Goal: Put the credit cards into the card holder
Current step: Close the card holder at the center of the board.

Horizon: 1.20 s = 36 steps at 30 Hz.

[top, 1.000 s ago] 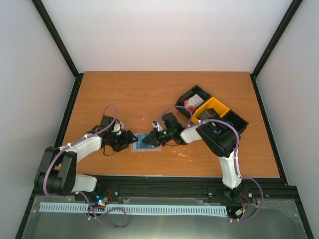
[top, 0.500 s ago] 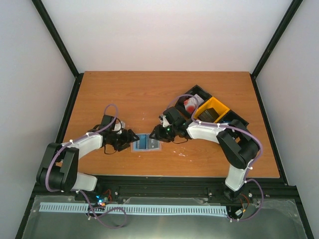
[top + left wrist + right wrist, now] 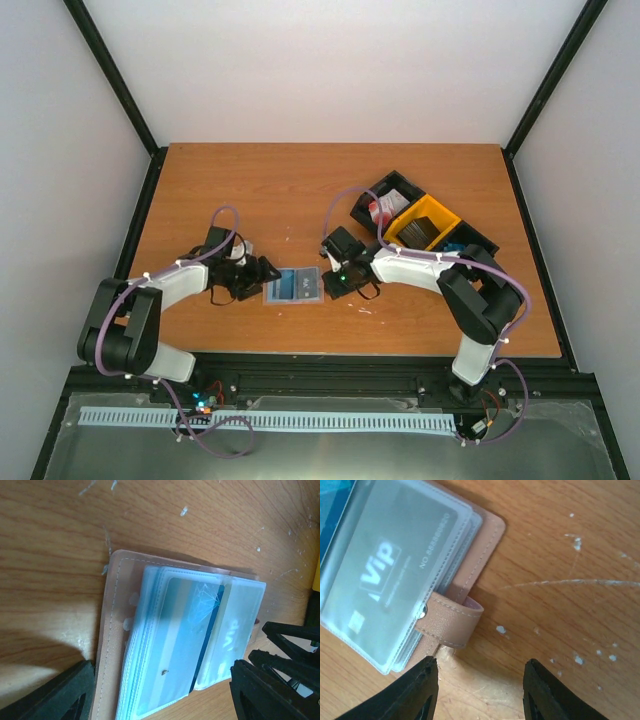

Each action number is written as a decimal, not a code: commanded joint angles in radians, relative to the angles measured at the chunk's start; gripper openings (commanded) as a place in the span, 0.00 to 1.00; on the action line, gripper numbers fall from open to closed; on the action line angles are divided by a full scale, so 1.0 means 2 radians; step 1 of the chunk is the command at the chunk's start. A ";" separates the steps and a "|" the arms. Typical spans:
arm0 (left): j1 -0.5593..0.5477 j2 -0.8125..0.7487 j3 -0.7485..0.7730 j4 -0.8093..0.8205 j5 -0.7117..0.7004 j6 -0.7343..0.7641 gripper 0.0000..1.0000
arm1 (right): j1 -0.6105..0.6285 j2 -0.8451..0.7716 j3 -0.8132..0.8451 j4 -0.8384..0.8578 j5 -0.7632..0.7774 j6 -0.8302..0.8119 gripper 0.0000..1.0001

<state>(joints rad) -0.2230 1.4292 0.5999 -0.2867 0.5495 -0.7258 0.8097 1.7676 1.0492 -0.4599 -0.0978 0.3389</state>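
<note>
The card holder (image 3: 293, 285) lies open, clear sleeves fanned.

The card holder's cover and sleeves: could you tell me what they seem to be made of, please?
The cover looks like matte tan leather or imitation, judging by its stitched edge. The sleeves look like glossy clear plastic film: a VIP card shows through.

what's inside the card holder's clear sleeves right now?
Card holder lies open: a grey VIP card in one top sleeve, a blue card in the other. Sleeves stacked underneath are covered; contents unknown.
</note>
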 commanded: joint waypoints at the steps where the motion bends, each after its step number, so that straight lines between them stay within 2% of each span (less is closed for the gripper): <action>1: 0.005 0.023 0.009 -0.027 -0.027 0.016 0.76 | 0.004 -0.011 0.002 0.016 -0.004 -0.113 0.47; 10: 0.005 0.042 0.024 -0.036 -0.034 0.025 0.77 | 0.018 0.037 0.020 0.006 0.015 -0.184 0.47; 19: 0.005 0.066 0.042 -0.038 -0.019 0.038 0.76 | 0.028 0.039 0.015 0.061 0.031 -0.246 0.41; 25: 0.007 0.070 0.041 -0.043 -0.016 0.044 0.76 | 0.028 0.046 0.005 0.069 0.030 -0.243 0.16; 27: 0.012 0.070 0.035 -0.037 -0.003 0.044 0.76 | 0.027 0.041 -0.007 0.078 0.032 -0.240 0.13; 31: 0.022 0.074 0.028 -0.024 0.034 0.048 0.77 | 0.025 0.022 -0.035 0.106 0.024 -0.225 0.11; 36: 0.022 0.086 0.031 -0.013 0.067 0.045 0.77 | 0.016 -0.007 -0.088 0.178 0.017 -0.173 0.14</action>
<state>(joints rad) -0.1802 1.5517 0.6868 -0.2935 0.6590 -0.6533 0.8513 1.7882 0.9588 -0.1898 -0.0597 -0.0940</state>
